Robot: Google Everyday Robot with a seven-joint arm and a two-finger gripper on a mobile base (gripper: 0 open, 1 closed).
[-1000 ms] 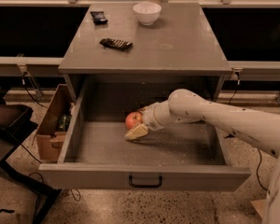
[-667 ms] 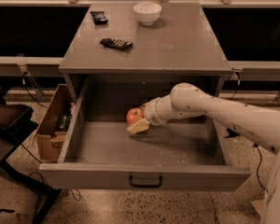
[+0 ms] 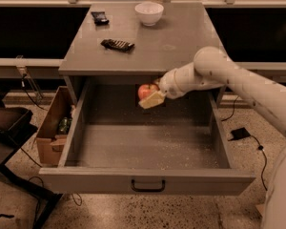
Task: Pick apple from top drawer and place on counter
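Observation:
The apple is small, round and red-orange. It hangs in my gripper, which is shut on it, above the back of the open top drawer and just below the counter's front edge. My white arm reaches in from the right. The grey counter lies flat above the drawer. The drawer's front panel carries a dark curved handle.
A white bowl stands at the counter's back middle. Two dark flat objects lie on its left part. A cardboard box with items sits on the floor left of the drawer. Cables run along the floor.
The gripper has lifted the apple off the drawer floor, up toward the counter's front edge.

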